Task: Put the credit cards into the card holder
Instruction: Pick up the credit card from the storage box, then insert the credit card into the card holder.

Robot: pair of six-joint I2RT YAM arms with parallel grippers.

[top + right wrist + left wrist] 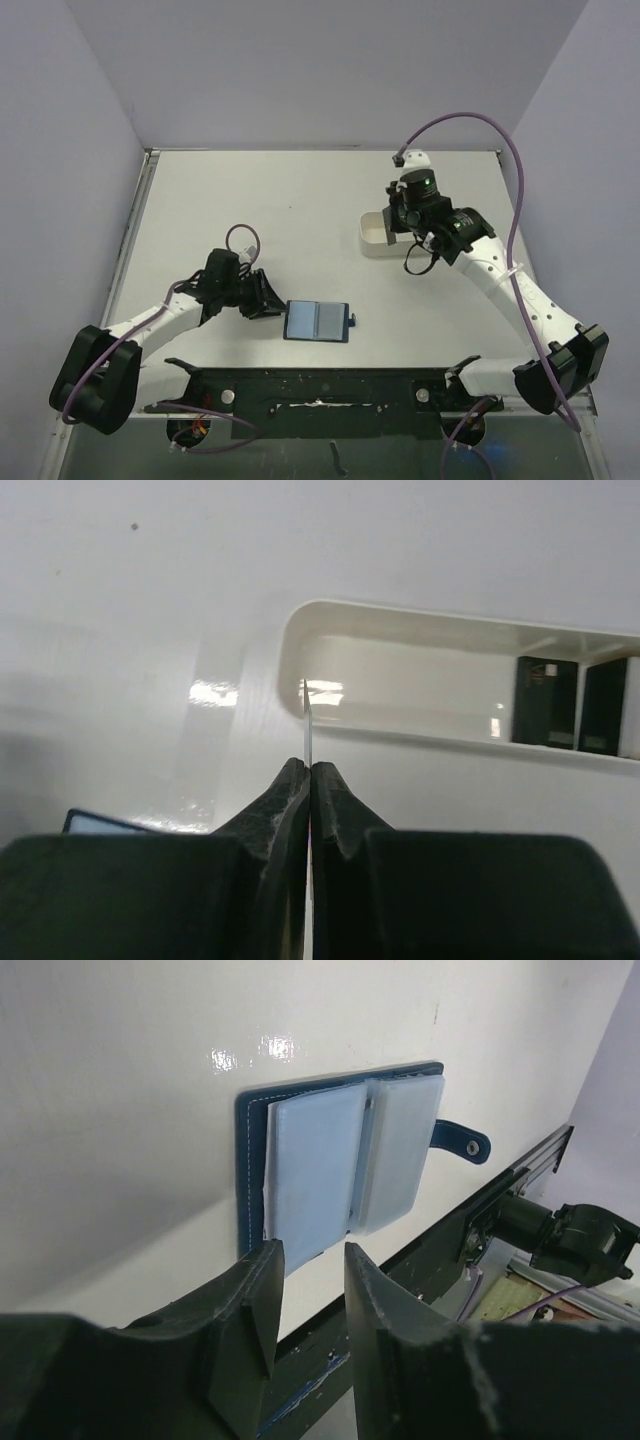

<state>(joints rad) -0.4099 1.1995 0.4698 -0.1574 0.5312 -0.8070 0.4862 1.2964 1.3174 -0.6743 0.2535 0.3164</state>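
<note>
My right gripper [309, 768] is clamped on one credit card [307, 715], seen edge-on, by the white tray [420, 620] where the other cards [548, 702] stand. The card holder [318, 321] lies open on the counter [250, 200], well apart. My left gripper [309, 1255], jaws narrowly apart, sits at its near edge: pin that leaf flat, then feed the card level into a slot.

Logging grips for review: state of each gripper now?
Left gripper: partly open at the card holder's edge.
Right gripper: shut on a credit card.
</note>
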